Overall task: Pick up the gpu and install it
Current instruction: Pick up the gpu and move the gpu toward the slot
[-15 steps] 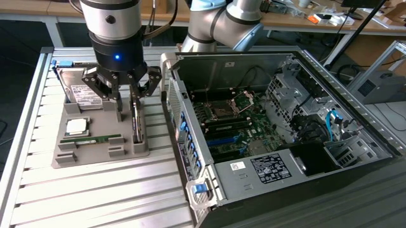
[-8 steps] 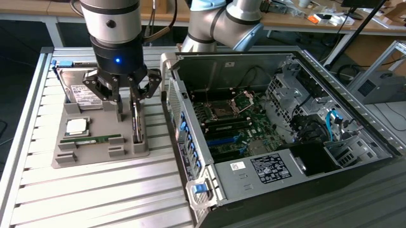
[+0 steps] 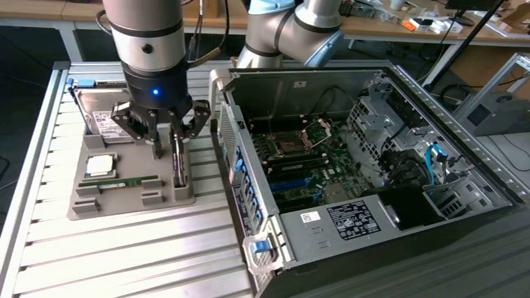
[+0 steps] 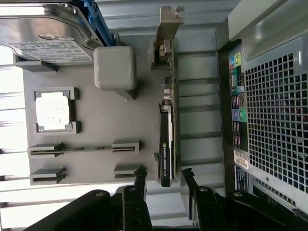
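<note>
Two black fingers (image 4: 139,185) of the robot arm's gripper (image 3: 166,146) are standing wide apart, gripping nothing. They are hanging low over the grey moulded parts tray (image 3: 124,202) that is lying on the slatted aluminium table (image 3: 124,254).

In the wrist view the gripper (image 4: 163,175) is straddling one end of the gpu (image 4: 166,130), a thin dark circuit card with a silver metal end bracket. One finger is waiting on each side of that end, and neither looks to be pressing on it. The gpu (image 3: 178,164) is sitting upright on its edge in its tray slot, along the side of the tray nearest the big open grey computer case (image 3: 290,87).

The other parts are resting in their own pockets of the tray:
- The boxy silver hard drive with a white label (image 3: 103,118) is sitting at the far end.
- The square silver processor chip (image 3: 101,164) is lying in the middle.
- The narrow green memory stick (image 3: 120,183) is lying near the front.

As I am reading it, the job is only at its beginning. The gripper is lining up on the card, but the card is not yet clamped or lifted. Inside the case, the green motherboard (image 3: 298,167) is lying exposed, and I am not seeing any card fitted there. The grasp, the carry across and the seating in the case are all remaining.
</note>
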You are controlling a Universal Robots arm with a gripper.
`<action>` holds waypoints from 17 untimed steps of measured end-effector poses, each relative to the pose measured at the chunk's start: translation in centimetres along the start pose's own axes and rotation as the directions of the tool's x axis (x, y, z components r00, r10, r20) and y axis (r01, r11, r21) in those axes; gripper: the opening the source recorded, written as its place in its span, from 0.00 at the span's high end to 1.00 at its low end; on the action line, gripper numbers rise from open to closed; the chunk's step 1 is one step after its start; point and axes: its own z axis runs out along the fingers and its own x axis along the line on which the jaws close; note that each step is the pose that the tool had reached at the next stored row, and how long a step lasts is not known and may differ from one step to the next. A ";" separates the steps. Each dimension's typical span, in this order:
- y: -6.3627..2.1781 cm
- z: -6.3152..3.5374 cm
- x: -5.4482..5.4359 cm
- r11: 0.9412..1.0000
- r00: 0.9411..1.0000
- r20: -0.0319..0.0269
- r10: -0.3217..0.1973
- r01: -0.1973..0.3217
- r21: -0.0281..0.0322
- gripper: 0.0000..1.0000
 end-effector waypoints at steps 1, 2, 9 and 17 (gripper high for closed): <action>-0.01 0.34 0.0 1.000 1.000 0.000 0.000 0.000 0.000 0.58; -0.01 0.86 0.0 1.000 1.000 0.000 0.000 0.000 0.000 0.58; -0.05 2.99 0.1 1.000 1.000 0.000 0.000 0.000 0.000 0.58; -0.06 3.71 0.1 1.000 1.000 0.000 0.000 0.000 0.000 0.58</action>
